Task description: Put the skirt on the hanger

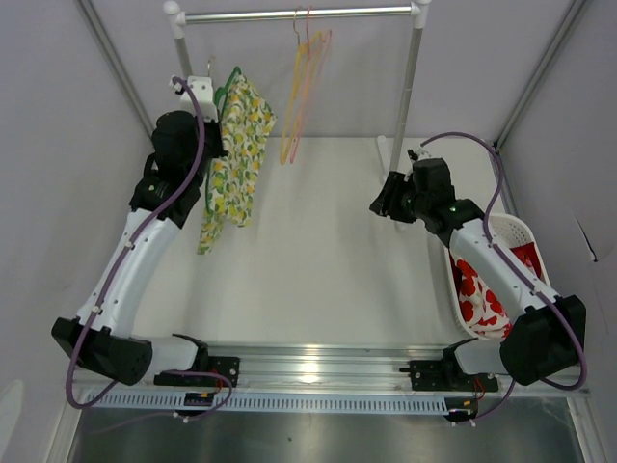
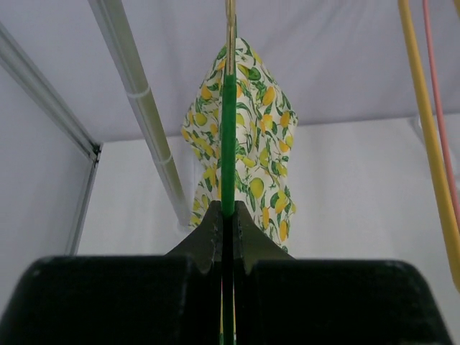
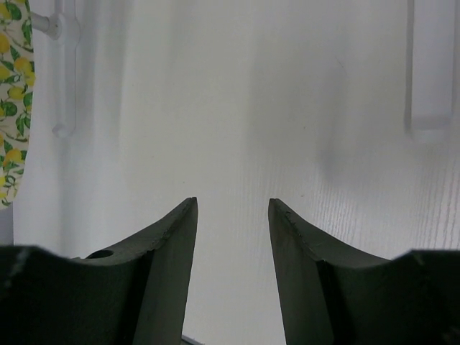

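The skirt (image 1: 236, 154), white with a yellow lemon and green leaf print, drapes over a green hanger (image 1: 229, 85) at the back left, beside the rack's left post. My left gripper (image 1: 214, 111) is shut on that hanger. In the left wrist view the green hanger (image 2: 228, 144) runs straight up from between my left gripper (image 2: 228, 208), and the skirt (image 2: 255, 151) hangs behind it. My right gripper (image 1: 381, 204) hovers over the table at mid right, open and holding nothing. In the right wrist view the right gripper (image 3: 231, 205) frames bare table, with the skirt (image 3: 11, 86) at the left edge.
A metal rail (image 1: 299, 14) spans the back on two white posts, carrying yellow and pink hangers (image 1: 304, 92). A white basket (image 1: 516, 236) at the right edge holds a red floral garment (image 1: 477, 294). The rack's white feet (image 3: 65, 79) rest on the table.
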